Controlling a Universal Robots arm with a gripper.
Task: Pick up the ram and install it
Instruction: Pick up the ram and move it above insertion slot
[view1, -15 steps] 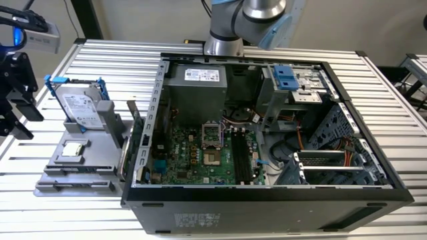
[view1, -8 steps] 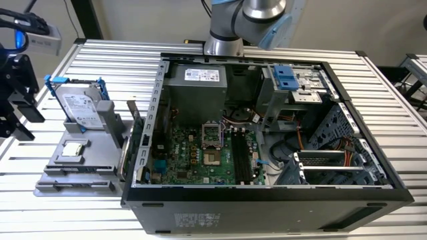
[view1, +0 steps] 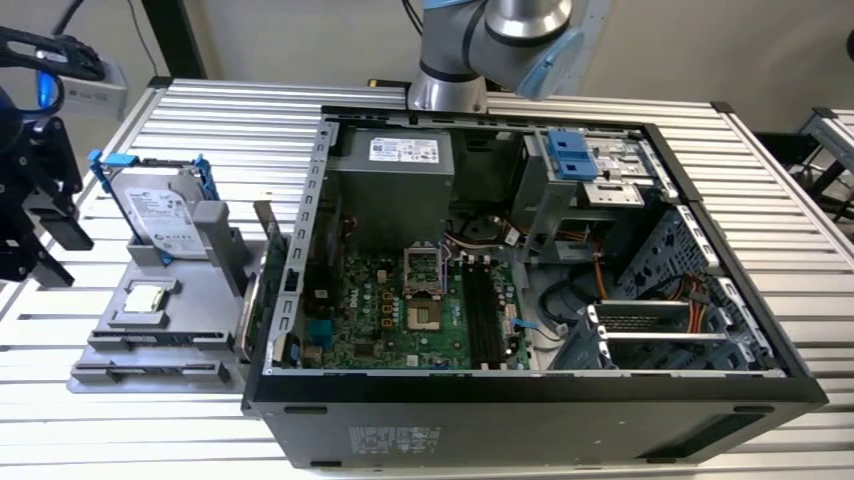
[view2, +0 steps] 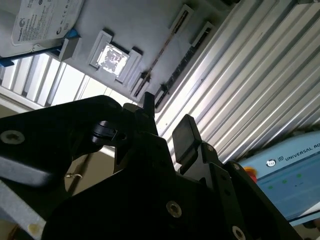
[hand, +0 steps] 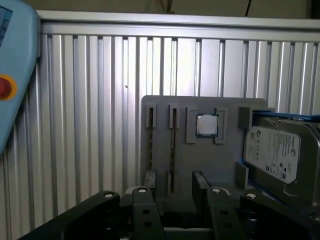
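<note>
Black fingers (hand: 144, 202) of the gripper (hand: 175, 184) are being held apart (nothing clasped) near the ram (hand: 173, 145), standing in its grey tray (hand: 215, 160).

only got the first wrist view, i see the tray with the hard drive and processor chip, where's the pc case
observer: In the exterior view the open computer case sits right beside the tray, on the exterior view's right of it.
operator: its ram slots free
observer: The black ram slots on the motherboard look empty.
operator: where's the gripper from there
observer: The gripper hangs at the exterior view's left edge, on the tray's side away from the case.
</note>
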